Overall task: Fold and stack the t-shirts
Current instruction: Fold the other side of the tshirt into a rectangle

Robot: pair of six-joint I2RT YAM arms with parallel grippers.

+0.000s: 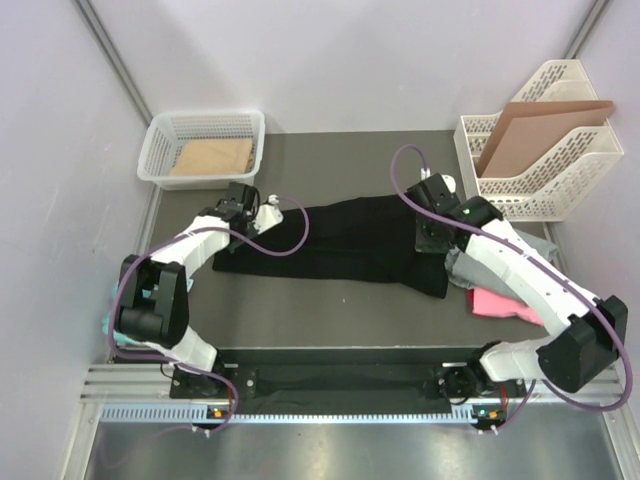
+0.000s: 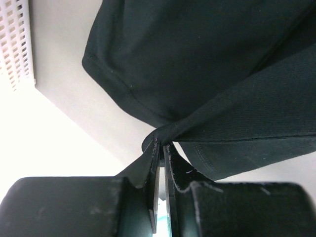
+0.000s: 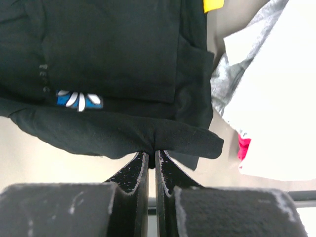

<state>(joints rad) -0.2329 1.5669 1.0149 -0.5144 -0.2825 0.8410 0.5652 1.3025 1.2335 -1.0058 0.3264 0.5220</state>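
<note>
The large black t-shirt [image 1: 350,243] lies stretched across the middle of the table. My left gripper [image 1: 262,212] is shut on its left edge; the left wrist view shows the cloth [image 2: 207,74] pinched at my fingertips [image 2: 162,147]. My right gripper [image 1: 432,240] is shut on its right edge; the right wrist view shows a fold of black cloth [image 3: 118,133] between my fingertips [image 3: 151,153], with the white-and-blue logo [image 3: 79,100] above. The grey t-shirt [image 1: 470,268] and the pink t-shirt [image 1: 505,303] lie crumpled at the right, partly under my right arm.
A white basket [image 1: 203,146] with a brown sheet in it stands at the back left. A white file rack [image 1: 540,160] holding a brown cardboard sheet [image 1: 540,125] stands at the back right. A teal scrap [image 1: 112,325] shows by the left arm's base.
</note>
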